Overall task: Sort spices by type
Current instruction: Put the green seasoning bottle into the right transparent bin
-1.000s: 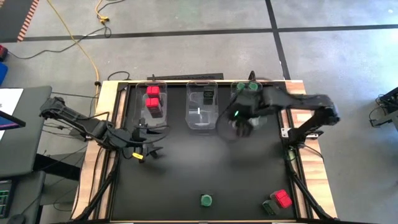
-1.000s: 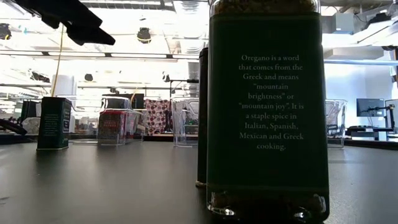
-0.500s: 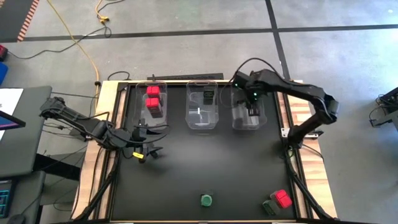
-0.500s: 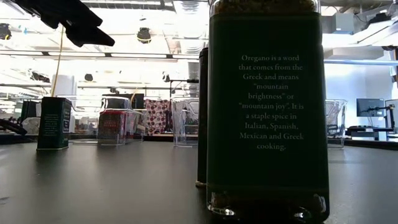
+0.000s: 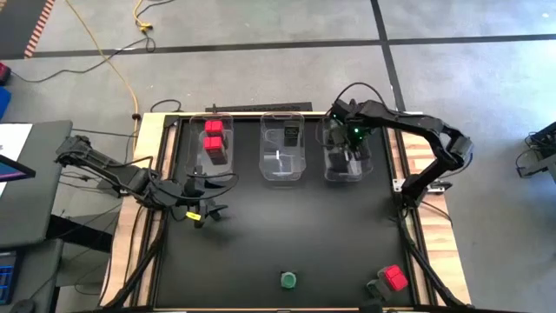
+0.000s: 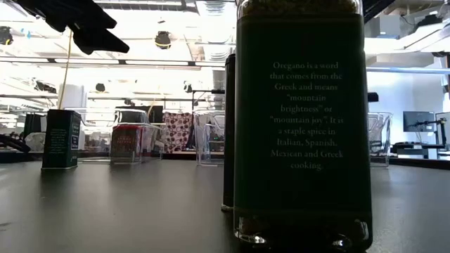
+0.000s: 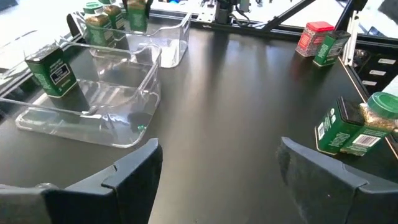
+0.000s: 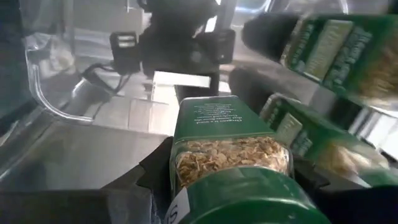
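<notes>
My right gripper [image 5: 352, 146] is over the right clear bin [image 5: 330, 174], shut on a square green-lidded jar [image 8: 230, 158] of dried herb. Two more green-lidded jars [image 8: 311, 43] lie beside it in that bin. The left bin holds red-topped containers [image 5: 214, 135], and the middle bin holds a dark one [image 5: 291, 134]. Near the table's near edge stand a green-lidded jar [image 5: 288, 280], a red-topped one [image 5: 396, 277] and a dark one [image 5: 375, 290]. My left gripper [image 5: 204, 198] waits open at the table's left, holding nothing. My right gripper pinches the jar between its two fingers [image 8: 152, 168] on the glass body just under the green lid [image 8: 249, 199]. The fingers come from above, pointing down into the bin. The jar hangs upright below them; whether its base touches the bin floor I cannot tell.
The three clear bins sit in a row at the table's far side, with the middle bin [image 5: 282, 178] between the other two. Bare black tabletop [image 5: 287, 226] lies between the bins and the containers at the near edge. One oregano jar [image 6: 302, 126] stands close before the low camera.
My right gripper has carried the jar from over the near left corner of the right bin toward the table's far edge and right. It now sits over the bin's inside. The left arm has kept still.
</notes>
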{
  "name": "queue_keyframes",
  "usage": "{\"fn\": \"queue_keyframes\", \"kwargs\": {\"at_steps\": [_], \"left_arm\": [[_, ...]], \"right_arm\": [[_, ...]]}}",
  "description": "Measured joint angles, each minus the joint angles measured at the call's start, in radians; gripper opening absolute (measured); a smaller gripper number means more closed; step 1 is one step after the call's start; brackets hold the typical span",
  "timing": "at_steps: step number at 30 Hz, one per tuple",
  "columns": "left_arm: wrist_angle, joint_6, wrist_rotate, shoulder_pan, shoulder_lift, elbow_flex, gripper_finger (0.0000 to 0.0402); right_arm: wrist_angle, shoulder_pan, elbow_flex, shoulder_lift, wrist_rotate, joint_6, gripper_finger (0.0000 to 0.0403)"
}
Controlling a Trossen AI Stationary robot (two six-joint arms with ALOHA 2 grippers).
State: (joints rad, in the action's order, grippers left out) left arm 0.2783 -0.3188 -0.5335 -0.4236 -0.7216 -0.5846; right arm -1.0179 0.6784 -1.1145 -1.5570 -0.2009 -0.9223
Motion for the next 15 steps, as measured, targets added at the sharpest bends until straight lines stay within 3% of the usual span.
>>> {"fn": "queue_keyframes", "kwargs": {"at_steps": [15], "left_arm": [[0.000,-0.026,-0.010,0.000,0.000,0.000,0.0304]], "right_arm": [[0.143,0.017,0.124,0.001,0.028,-0.068,0.0218]]}}
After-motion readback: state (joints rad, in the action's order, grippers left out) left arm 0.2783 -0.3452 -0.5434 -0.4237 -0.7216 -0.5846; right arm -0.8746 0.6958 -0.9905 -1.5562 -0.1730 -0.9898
